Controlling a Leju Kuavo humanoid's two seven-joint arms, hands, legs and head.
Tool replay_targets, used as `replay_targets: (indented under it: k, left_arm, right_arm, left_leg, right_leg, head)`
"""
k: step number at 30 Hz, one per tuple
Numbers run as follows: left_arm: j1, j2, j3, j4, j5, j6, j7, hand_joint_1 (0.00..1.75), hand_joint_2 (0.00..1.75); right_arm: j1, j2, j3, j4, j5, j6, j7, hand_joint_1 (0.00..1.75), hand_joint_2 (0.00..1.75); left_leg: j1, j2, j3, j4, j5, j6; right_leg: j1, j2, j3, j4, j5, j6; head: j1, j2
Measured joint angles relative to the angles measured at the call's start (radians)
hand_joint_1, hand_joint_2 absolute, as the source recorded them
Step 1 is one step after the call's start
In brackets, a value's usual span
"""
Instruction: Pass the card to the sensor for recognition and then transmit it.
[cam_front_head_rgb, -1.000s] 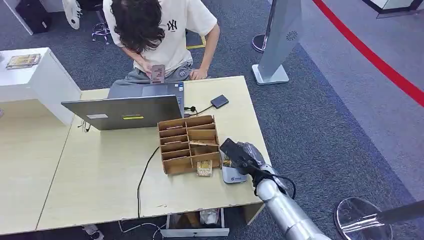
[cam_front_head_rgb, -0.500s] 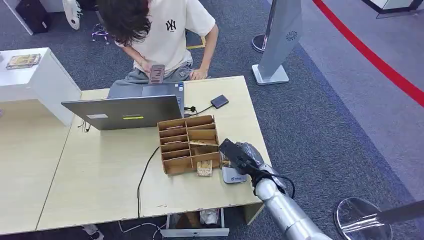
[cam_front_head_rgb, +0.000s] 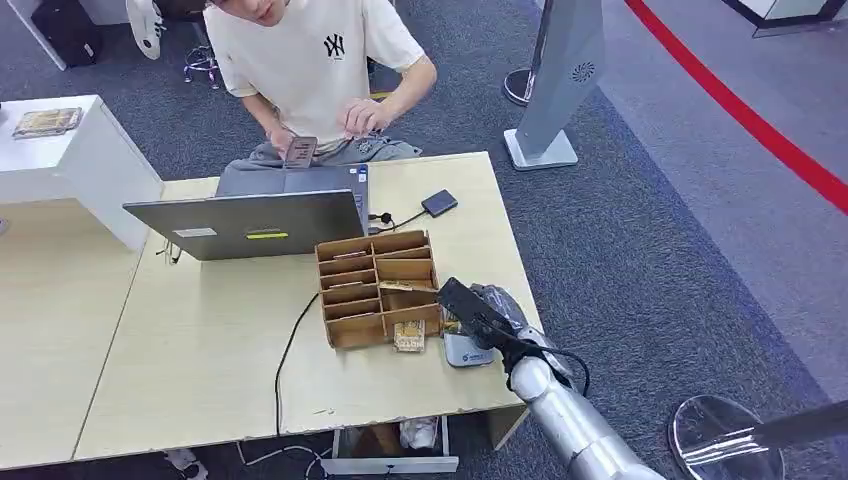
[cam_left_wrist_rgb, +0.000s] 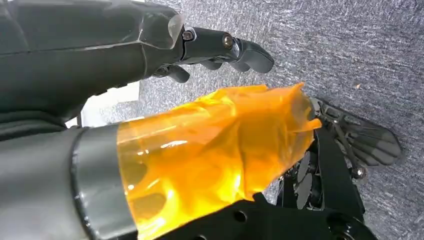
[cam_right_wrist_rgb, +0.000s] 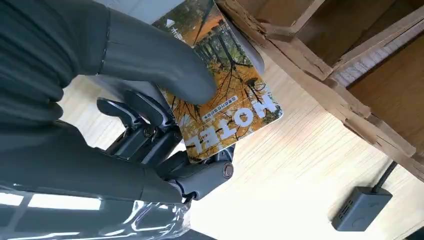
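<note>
Right hand (cam_right_wrist_rgb: 125, 115) pinches card (cam_right_wrist_rgb: 230, 100), thumb on its printed face, fingers under; card's long axis runs out past the fingertips toward the rack (cam_right_wrist_rgb: 320, 65), over the reader (cam_front_head_rgb: 468, 349). Left hand (cam_left_wrist_rgb: 150, 45) hangs off-task, fingers loosely curled, holding nothing

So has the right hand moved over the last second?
No. The right hand sits at the same spot beside the wooden organizer, over the reader, with the card in its fingers.
</note>
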Motion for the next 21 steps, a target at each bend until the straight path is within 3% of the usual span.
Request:
replay_targets:
  k: [21]
  left_arm:
    - [0.0, 0.0, 0.0, 0.0, 0.0, -0.002, 0.002, 0.0, 0.0]
  right_arm:
    - [-0.007, 0.0, 0.007, 0.005, 0.001, 0.003, 0.0, 1.75, 1.75]
  left_leg:
    - [0.0, 0.0, 0.0, 0.0, 0.0, 0.0]
  right_leg:
    - [0.0, 0.001, 0.0, 0.0, 0.001, 0.001]
  head:
    - [0.0, 0.0]
